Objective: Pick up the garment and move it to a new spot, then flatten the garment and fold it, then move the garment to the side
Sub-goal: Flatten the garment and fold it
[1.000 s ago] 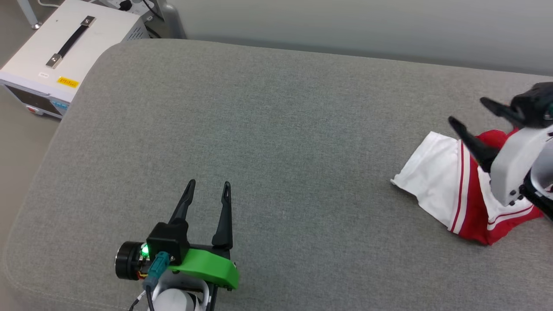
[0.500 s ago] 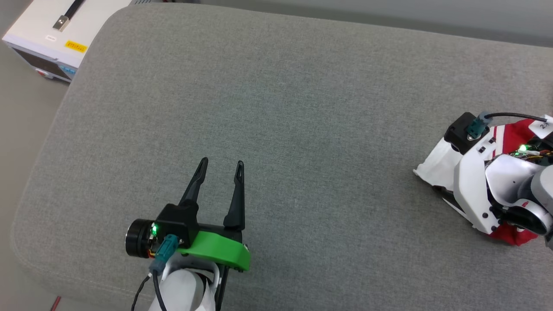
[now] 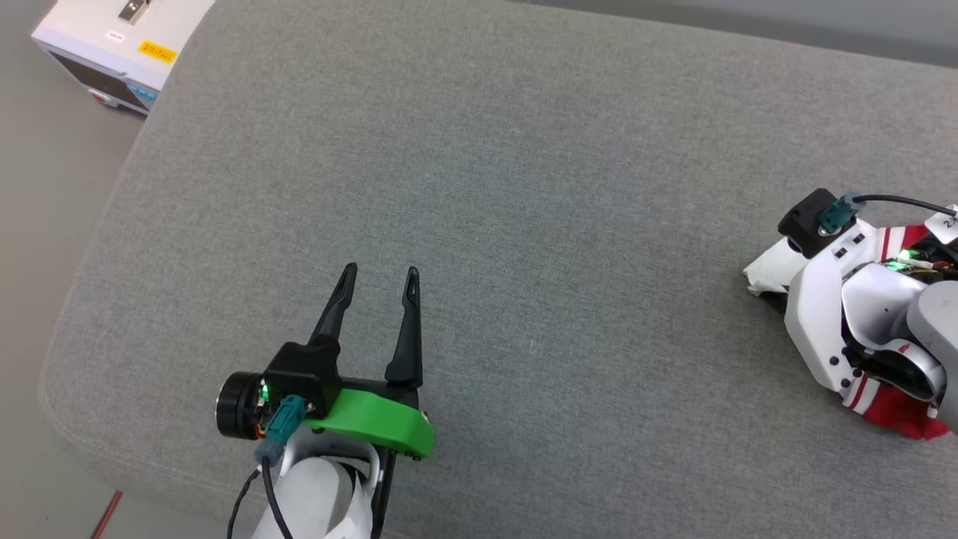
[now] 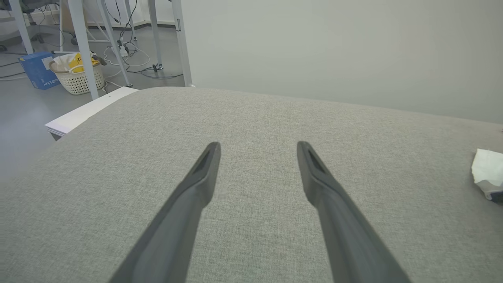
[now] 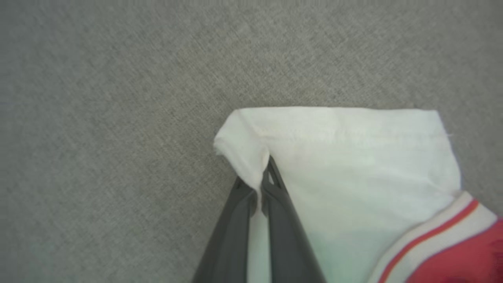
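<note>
The garment (image 5: 353, 157) lies bunched at the right end of the grey cushion (image 3: 524, 187), its white sleeve spread flat with red-and-white striped trim and red cloth behind it. My right gripper (image 5: 262, 177) points down at the sleeve's front corner and is shut on a pinch of the white cloth. In the head view my right arm (image 3: 861, 314) covers most of the garment (image 3: 767, 269). My left gripper (image 3: 380, 271) hovers open and empty near the cushion's front left, far from the garment (image 4: 487, 169); in its wrist view the left gripper (image 4: 257, 147) has bare cushion ahead.
The cushion's rounded left edge drops to the floor. A white equipment box (image 3: 120, 45) stands beyond its far left corner. In the left wrist view a pale wall runs behind the cushion, with table legs, a basket (image 4: 78, 76) and a blue box (image 4: 37, 70) on the floor.
My right gripper has come down from above the garment onto the white sleeve and closed on its corner. The head camera has tilted and shifted. The left gripper stays open.
</note>
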